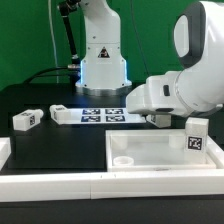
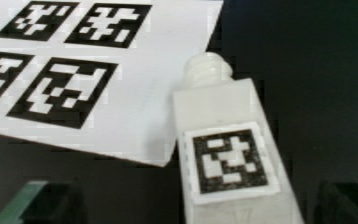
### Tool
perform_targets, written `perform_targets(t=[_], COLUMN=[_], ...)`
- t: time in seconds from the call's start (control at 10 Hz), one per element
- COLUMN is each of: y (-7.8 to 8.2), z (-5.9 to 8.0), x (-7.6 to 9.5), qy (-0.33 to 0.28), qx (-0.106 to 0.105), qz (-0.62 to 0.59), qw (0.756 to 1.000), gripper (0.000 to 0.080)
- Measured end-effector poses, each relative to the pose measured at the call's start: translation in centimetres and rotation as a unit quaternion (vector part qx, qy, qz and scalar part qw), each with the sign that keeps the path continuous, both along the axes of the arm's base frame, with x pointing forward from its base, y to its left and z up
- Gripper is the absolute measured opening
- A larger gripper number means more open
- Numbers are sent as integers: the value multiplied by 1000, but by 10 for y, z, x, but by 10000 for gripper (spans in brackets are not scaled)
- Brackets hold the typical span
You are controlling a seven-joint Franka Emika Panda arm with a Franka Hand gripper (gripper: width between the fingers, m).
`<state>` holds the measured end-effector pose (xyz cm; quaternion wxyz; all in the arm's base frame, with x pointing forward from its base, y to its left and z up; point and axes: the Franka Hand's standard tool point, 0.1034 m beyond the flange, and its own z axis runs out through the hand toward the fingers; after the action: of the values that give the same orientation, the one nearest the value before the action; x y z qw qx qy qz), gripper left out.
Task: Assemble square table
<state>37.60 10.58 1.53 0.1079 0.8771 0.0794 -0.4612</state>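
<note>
The work surface is a black table [image 1: 60, 135] in front of a green wall [image 1: 30, 40]. The white arm [image 1: 195, 75] reaches in from the exterior view's right, and its base stands at the back. One square table top [image 1: 150, 148], a white tray with a raised rim, lies flat at the front, toward the exterior view's right. Two long white border bars [image 1: 90, 185] frame the front and the exterior view's left. One marker board [image 1: 100, 113] lies in the middle. The exterior view shows four legs: two lying [image 1: 27, 119] [image 1: 60, 111] to the left of the board, one lying under the gripper at the board's right end, and one upright leg [image 1: 195, 140] at the tray's right side. The wrist view shows one lying leg [image 2: 220, 140] just beside the board's edge; I cannot tell if they touch. The gripper [image 2: 194, 200] is spread wide, its dark fingers [image 2: 43, 200] apart on both sides of this leg and holding nothing.
</note>
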Motion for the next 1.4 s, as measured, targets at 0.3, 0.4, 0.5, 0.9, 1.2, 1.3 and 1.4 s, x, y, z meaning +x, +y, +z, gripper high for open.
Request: perform_targets(t=[0.3, 0.4, 0.5, 0.9, 1.2, 1.3, 1.4], y=[-2, -2, -3, -5, -27, -39, -55], z=[0, 0, 0, 1, 64, 74, 89], x=[1, 1, 1, 1, 43, 50, 58], qy=[0, 0, 0, 0, -1, -11, -16], qx=[0, 0, 0, 0, -1, 1, 0], qz=[-3, -4, -4, -7, -42, -55, -73], qw=[1000, 1000, 1000, 1000, 999, 998, 997], gripper=[322, 289, 289, 289, 291, 291, 291])
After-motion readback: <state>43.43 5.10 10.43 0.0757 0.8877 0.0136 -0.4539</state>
